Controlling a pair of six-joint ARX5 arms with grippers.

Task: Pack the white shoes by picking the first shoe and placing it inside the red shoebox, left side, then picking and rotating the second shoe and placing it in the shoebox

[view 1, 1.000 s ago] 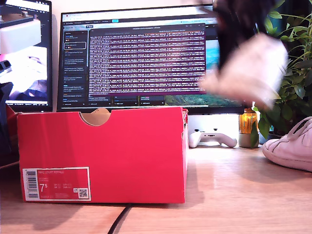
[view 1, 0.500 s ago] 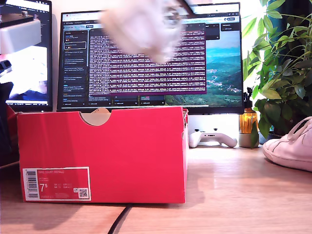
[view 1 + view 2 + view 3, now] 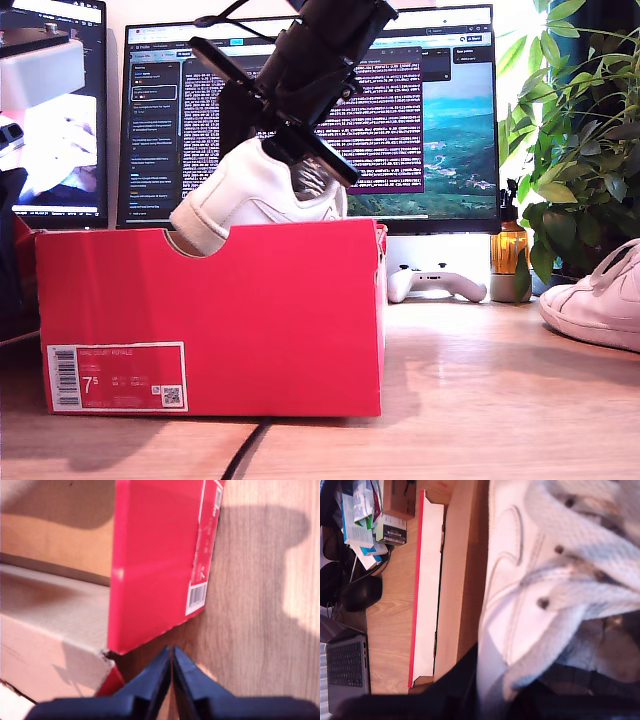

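One white shoe (image 3: 255,200) tilts toe-down into the open top of the red shoebox (image 3: 210,320), its toe towards the exterior view's left. My second gripper (image 3: 300,160) is shut on its collar from above. In the second wrist view the shoe's (image 3: 545,570) laces and side fill the picture over the shoebox's (image 3: 457,580) brown inside. The other white shoe (image 3: 600,300) lies on the table at the exterior view's right edge. My first gripper (image 3: 171,652) is shut on nothing, above the table by the labelled corner of the shoebox (image 3: 155,555).
A white game controller (image 3: 435,284) lies behind the box under the monitor (image 3: 400,120). A plant (image 3: 580,150) and small bottle (image 3: 508,258) stand at the exterior view's right. A black cable (image 3: 245,450) runs from the box's front. A laptop (image 3: 345,667) and clutter show in the second wrist view.
The held shoe swept from the exterior view's upper right across to the left, then came down into the shoebox's open top. The other shoe and the box stayed put.
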